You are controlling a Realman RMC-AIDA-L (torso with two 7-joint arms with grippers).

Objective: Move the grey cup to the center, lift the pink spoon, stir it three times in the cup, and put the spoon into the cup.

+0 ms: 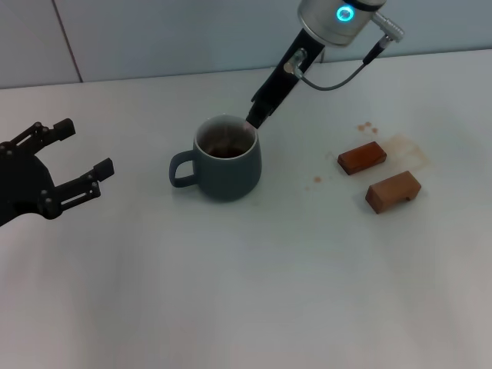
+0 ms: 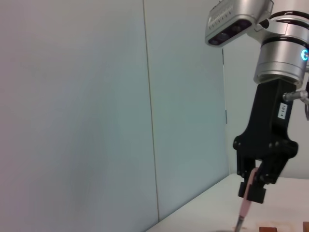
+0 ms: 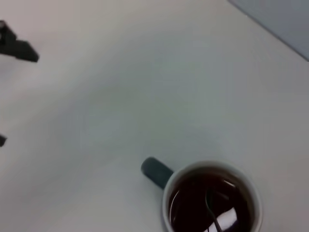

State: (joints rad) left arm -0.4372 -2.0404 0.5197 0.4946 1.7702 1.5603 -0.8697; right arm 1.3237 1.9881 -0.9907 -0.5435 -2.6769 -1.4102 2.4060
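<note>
White table (image 1: 246,292): grey cup (image 1: 227,171) mid-table; two wooden blocks (image 1: 362,157) on right, brown stains (image 1: 407,150) beside them.

Spoon (image 3: 212,212) in cup (image 1: 227,165), blocks (image 1: 380,173) right.

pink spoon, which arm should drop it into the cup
Right: the right gripper already holds the pink-handled metal spoon over the blue-grey ceramic mug. The left gripper waits open, off to the mug's handle side.
</note>
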